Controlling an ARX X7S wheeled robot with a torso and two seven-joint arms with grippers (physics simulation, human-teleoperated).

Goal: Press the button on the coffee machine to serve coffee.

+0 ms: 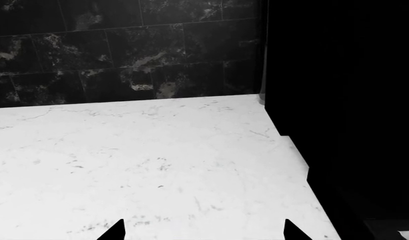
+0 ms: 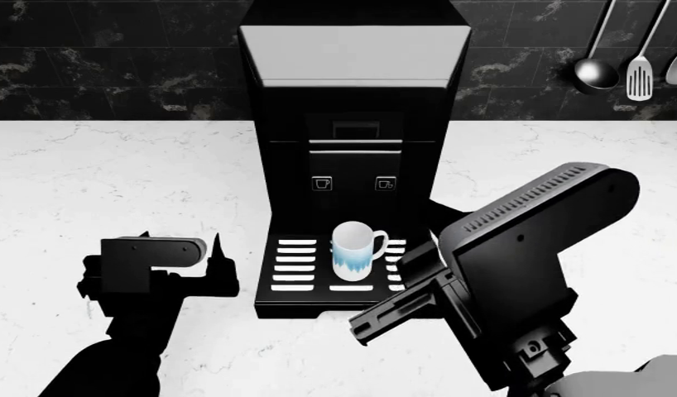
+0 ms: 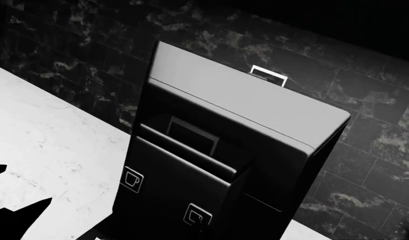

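Head view shows the white marble worktop (image 2: 117,165) carrying one coffee machine (image 2: 355,107), which stands upright at the middle against the dark tiled wall, its long axis vertical. Its front panel faces the robot and lies forward of both hands. The right hand (image 2: 400,310) is the nearer one, hanging just before the drip tray (image 2: 316,277) on that tray's right side, so the buttons sit ahead of it and higher up. The left hand (image 2: 212,265) hovers beside the tray's left edge, its two fingertips spread apart with nothing between them in the left wrist view. Whether the right hand is released or clenched I cannot tell.

One mug (image 2: 357,248) rests on the tray under the spout. Two square cup-icon buttons show on the front: a left button (image 2: 322,183) and a right button (image 2: 385,184). Three utensils (image 2: 639,58) hang on the wall at the far right.
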